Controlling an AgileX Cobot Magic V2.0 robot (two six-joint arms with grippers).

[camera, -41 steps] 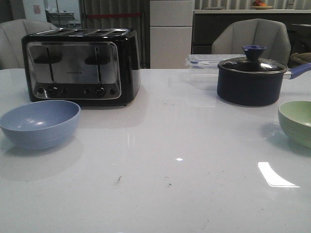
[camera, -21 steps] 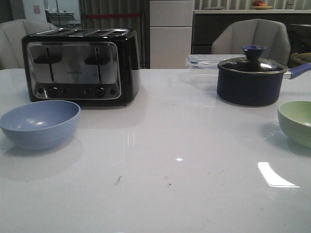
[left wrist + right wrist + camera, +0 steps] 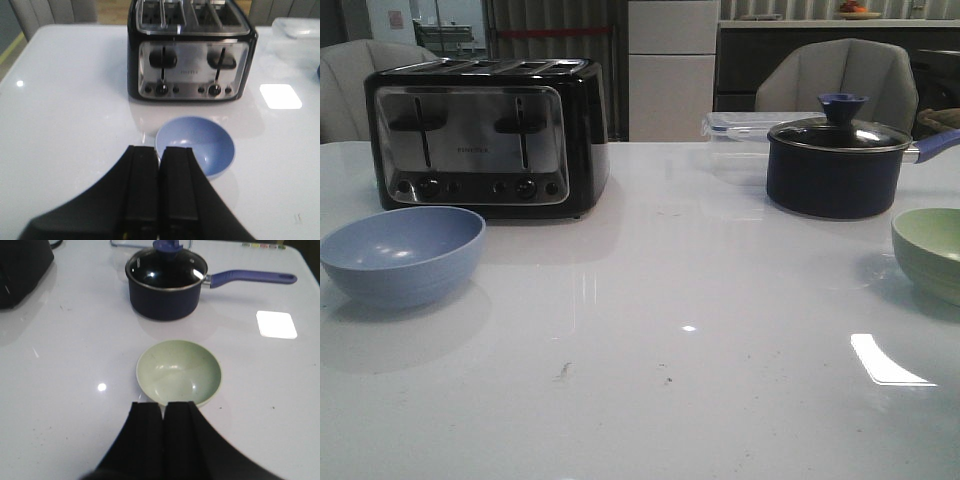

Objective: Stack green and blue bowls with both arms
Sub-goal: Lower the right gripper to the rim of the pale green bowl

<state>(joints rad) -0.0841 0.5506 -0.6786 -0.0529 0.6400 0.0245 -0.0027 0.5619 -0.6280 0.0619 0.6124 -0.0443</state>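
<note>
Blue bowl [image 3: 402, 254] at table's left, in front of toaster [image 3: 485, 134]; green bowl [image 3: 928, 252] at far right edge, near pot [image 3: 838, 165]. Well apart, both upright, empty. Likely light, stiff, matte walls with faint ridges, so fair grip; rim pinch looks best. Left gripper [image 3: 159, 159] pressed together, well above the table, short of blue bowl. Right gripper [image 3: 164, 411] likewise pressed together, well above the table, short of green bowl. Clear container [image 3: 740, 125] behind pot. Open table [image 3: 700, 300] between bowls; toaster and pot close behind, limiting far-side approach.
</note>
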